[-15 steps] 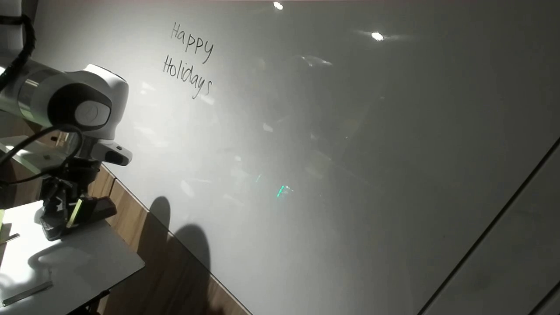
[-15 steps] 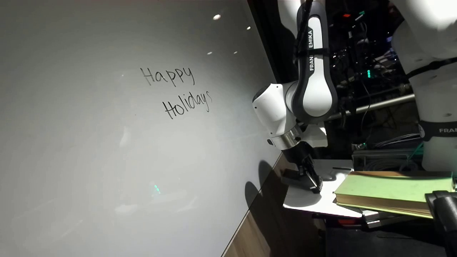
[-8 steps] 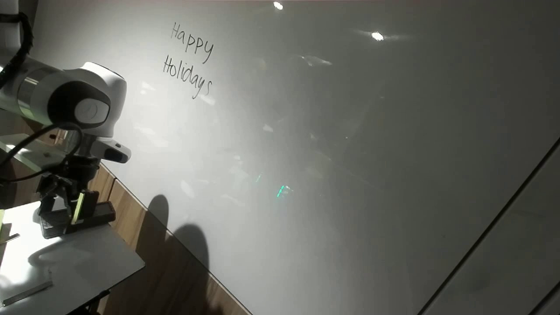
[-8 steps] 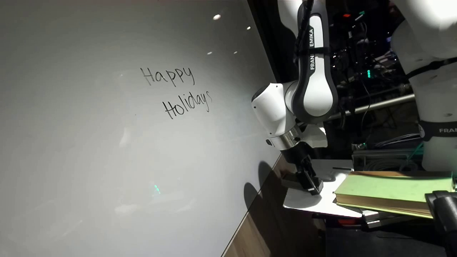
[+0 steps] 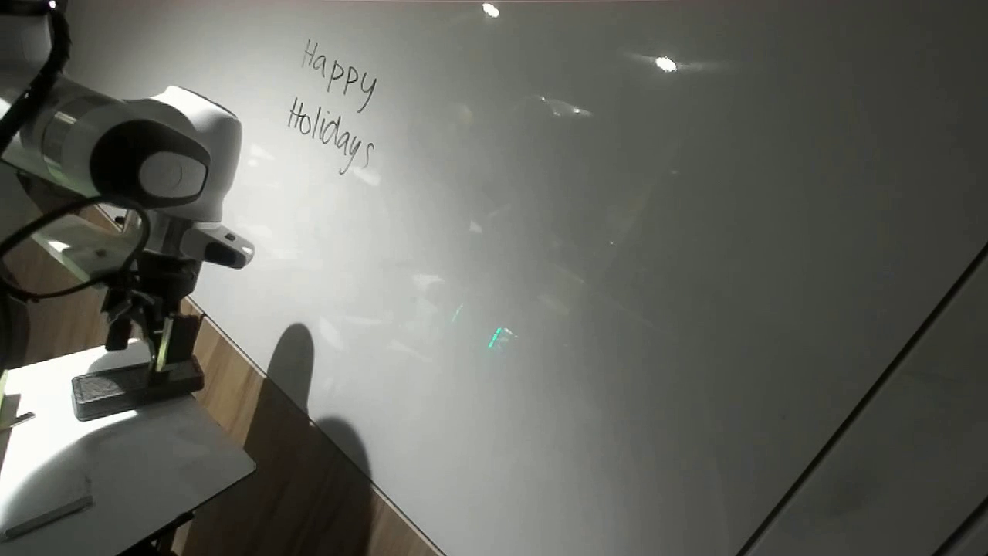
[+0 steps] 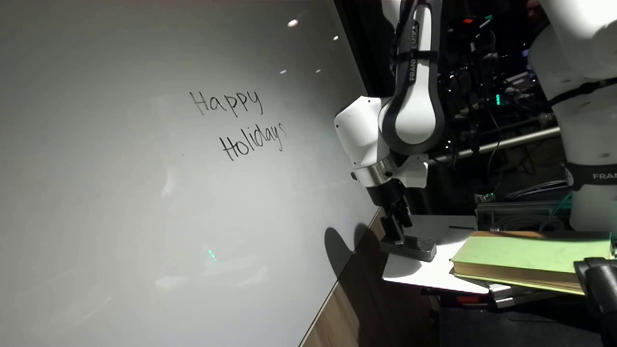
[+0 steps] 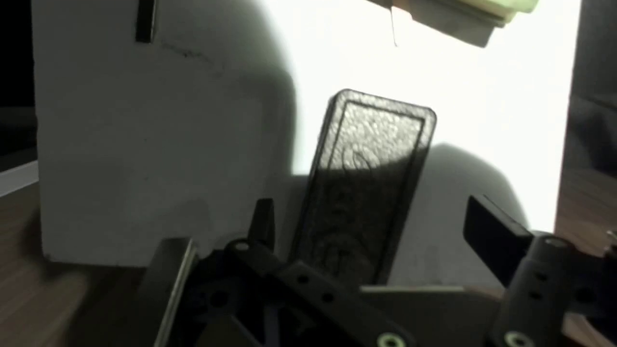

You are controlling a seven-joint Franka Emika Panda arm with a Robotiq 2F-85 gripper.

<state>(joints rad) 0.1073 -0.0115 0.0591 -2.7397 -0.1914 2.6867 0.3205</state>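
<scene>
A dark rectangular block (image 7: pixel 381 120), like a whiteboard eraser, lies flat on a small white table (image 5: pixel 177 444); it shows in both exterior views too. My gripper (image 7: pixel 371 226) stands open above the block, one finger on each side, with gaps between fingers and block in the wrist view. In an exterior view the gripper (image 5: pixel 148 351) is over the part of the block (image 5: pixel 108 394) nearer the wall. From another side, the gripper (image 6: pixel 397 231) is seen over the block's end, and whether a fingertip touches it I cannot tell.
A large whiteboard (image 5: pixel 617 255) with handwriting "Happy Holidays" (image 6: pixel 241 120) rises beside the table, wood panelling (image 5: pixel 293 455) below it. A thick green book (image 6: pixel 535 250) sits at the table's side. A thin dark bar (image 7: pixel 146 21) lies on the table. My arm's white base (image 6: pixel 588 120) stands behind.
The fingers have spread and let go of the block, which now rests on the table. My gripper has risen and shifted toward the whiteboard.
</scene>
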